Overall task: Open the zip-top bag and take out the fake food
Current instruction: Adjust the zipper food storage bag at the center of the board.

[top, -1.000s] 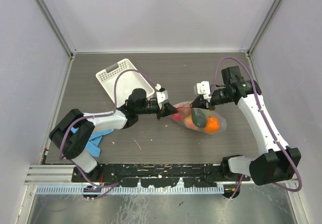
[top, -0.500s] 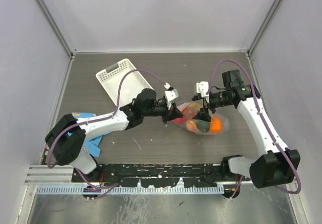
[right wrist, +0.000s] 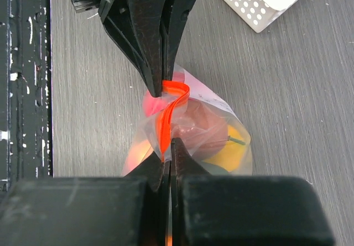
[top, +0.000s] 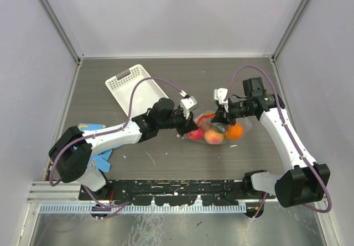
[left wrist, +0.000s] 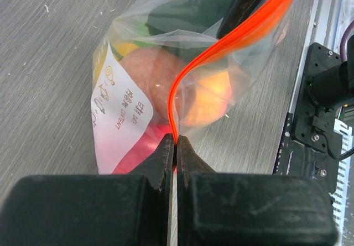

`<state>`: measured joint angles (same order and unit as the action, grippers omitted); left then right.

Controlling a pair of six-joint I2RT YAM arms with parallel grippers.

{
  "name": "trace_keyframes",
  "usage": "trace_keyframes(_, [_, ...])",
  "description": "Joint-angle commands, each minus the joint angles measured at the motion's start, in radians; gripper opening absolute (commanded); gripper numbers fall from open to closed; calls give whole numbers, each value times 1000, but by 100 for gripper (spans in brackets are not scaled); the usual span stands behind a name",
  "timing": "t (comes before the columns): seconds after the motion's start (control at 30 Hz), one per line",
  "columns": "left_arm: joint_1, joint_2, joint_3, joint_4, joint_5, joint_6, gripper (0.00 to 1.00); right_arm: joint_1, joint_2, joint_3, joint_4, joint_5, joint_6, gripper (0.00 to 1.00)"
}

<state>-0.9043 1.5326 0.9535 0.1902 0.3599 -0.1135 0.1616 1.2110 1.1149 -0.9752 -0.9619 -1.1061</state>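
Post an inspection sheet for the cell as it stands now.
Surface: grey wood-grain table, a few specks.
Job's things: zip-top bag mid-table; fake food all inside, none out.
Clutter: white basket rear left; blue cloth by the left arm's base.
Grippers: left gripper and right gripper both shut on the zip strip, facing each other.
Cables: purple cables looped over both arms.
Surroundings: plain grey walls; black rail and metal frame along the table's front edge.

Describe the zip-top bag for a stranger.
On the grey table, right of the white basket, between the left gripper and right gripper, is the zip-top bag. Only it is clear plastic with an orange zip strip, holding colourful toy fruit.
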Motion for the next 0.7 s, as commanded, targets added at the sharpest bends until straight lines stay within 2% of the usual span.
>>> trace_keyframes(0.0, [-6, -82, 14, 57, -19, -34, 0, 2, -23, 61, -34, -50, -7, 1])
trace_keyframes(0.1, [-5, -118, -46, 121, -24, -23, 1, -14, -26, 85, -64, -83, -17, 1])
trace_keyframes(0.13, [-6, -132, -77, 155, -17, -12, 6, -19, -25, 93, -77, -97, -27, 1])
trace_keyframes(0.23, [-6, -179, -188, 278, -25, 14, 46, -21, -25, 103, -124, -138, -76, 1])
trace_keyframes(0.3, [-5, -214, -269, 357, -40, 57, 58, -20, -20, 107, -167, -166, -130, 1])
trace_keyframes(0.37, [-5, -248, -345, 417, -60, 113, 66, -19, -17, 108, -205, -182, -185, 1])
trace_keyframes(0.57, [-5, -352, -498, 478, -160, 235, 74, -14, -11, 101, -267, -195, -279, 1])
trace_keyframes(0.67, [-6, -376, -542, 482, -216, 256, 86, -13, -5, 100, -277, -195, -297, 1])
